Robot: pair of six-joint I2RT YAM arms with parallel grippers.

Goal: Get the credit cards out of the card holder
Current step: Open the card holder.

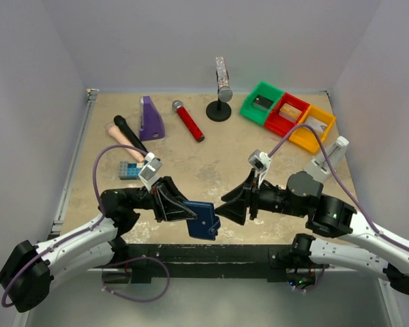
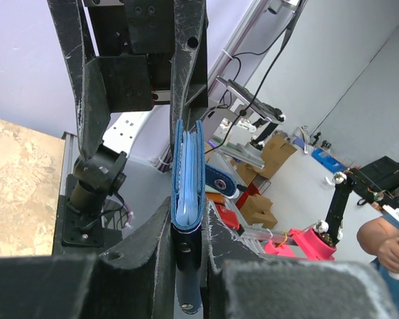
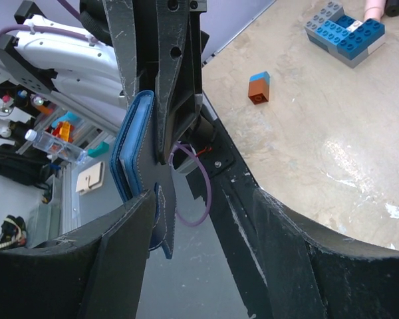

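Arms reach toward each other, high and roughly level, over the near edge of the table (image 1: 225, 146). The left gripper (image 1: 188, 210) is clamped on the folded navy card holder (image 1: 204, 221), held at near centre. From the right, the right gripper (image 1: 230, 206) faces it with jaws spread apart, just beside the holder; whether they touch I cannot tell.

No lettering, label, brand mark, number or sign is legible in any view; the card holder (image 1: 203, 219) shows plain faces, and everything else is too small or blurred to read.
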